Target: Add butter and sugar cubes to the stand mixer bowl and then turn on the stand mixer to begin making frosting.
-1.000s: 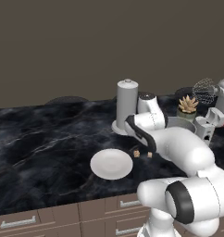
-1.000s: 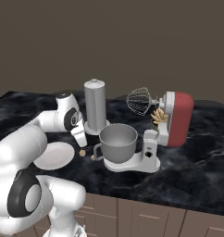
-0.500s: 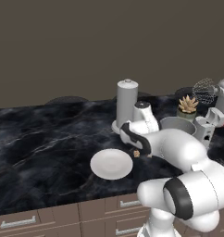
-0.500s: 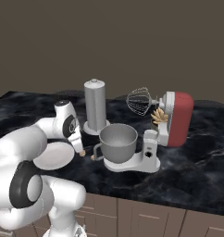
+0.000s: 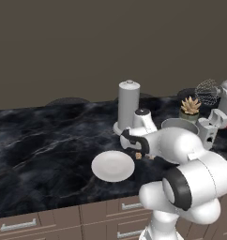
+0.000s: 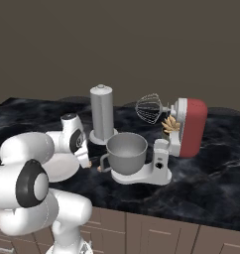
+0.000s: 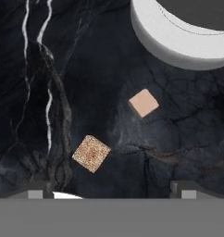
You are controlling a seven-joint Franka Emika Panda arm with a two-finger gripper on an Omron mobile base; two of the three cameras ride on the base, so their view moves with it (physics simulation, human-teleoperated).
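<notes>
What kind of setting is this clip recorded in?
A rendered home kitchen, most likely: a dark marble counter over drawers, with a red-headed stand mixer, its grey bowl and a white plate on it.

The white arm folds forward and low from the base, its wrist bent downward so the gripper [image 7: 111,187] points at the surface below, its two dark fingertips [image 7: 37,189] spread wide apart

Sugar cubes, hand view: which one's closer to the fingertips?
The speckled darker cube, low and left. The smooth pale cube lies farther up, nearer the white base.
</notes>
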